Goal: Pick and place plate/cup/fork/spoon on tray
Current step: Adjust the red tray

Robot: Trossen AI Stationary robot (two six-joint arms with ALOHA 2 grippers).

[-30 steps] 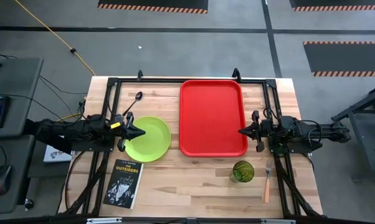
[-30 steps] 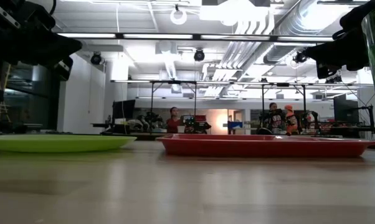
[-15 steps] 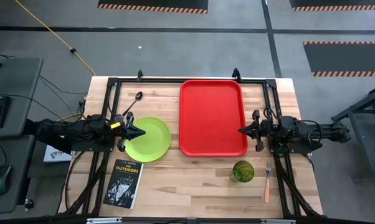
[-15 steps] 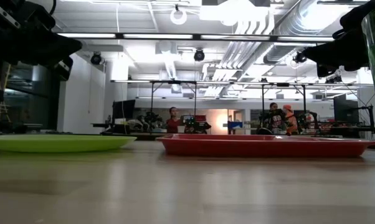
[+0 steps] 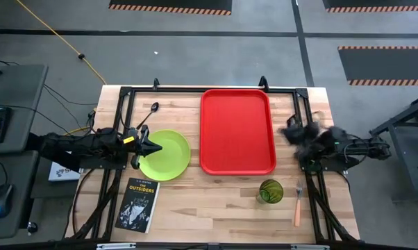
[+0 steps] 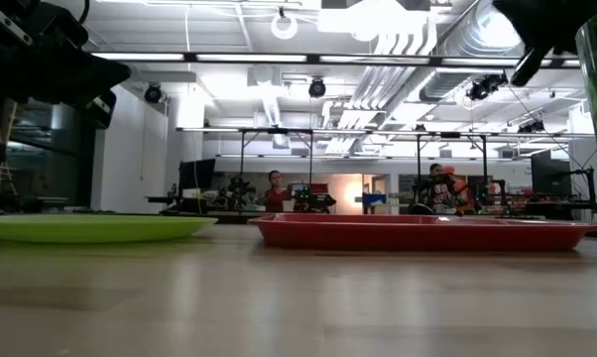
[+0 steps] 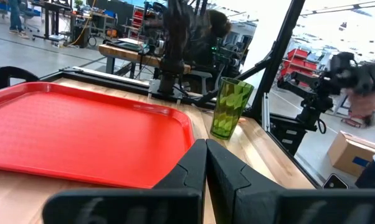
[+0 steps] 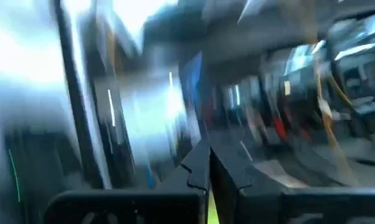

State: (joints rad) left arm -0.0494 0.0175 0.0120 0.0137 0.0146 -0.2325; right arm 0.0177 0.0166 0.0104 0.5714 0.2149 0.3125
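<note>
- So far, nothing loaded: tray (image 5: 237, 130) bare, lying mid-table toward the far edge, red floor unoccupied in both high and left wrist views.
- Plate (image 5: 164, 155) flat on the table just left of the tray, apart from it by a narrow strip of wood.
- Spoon (image 5: 149, 114) on the table beyond the plate, near the far-left frame corner, well apart from the tray.
- Cup (image 5: 270, 191) upright on the table, just off the tray's near-right corner, not touching it.
- Fork (image 5: 298, 204) flat on the table just right of the cup, tines pointing away from the near edge.
- Left gripper (image 5: 153, 148) hovering over the plate's left edge, jaws pressed together on nothing, as the left wrist view shows.
- Right gripper (image 5: 293, 133) blurred in motion just right of the tray, above the table; jaws look closed and empty in the right wrist view, though smeared.
- Book (image 5: 137, 203) on the near-left part of the table, no part of the task.
- By this reckoning, all four placements left: plate, cup, fork, spoon; not one picked up yet.
- Likely starting points: plate for the left side, cup or fork for the right.
</note>
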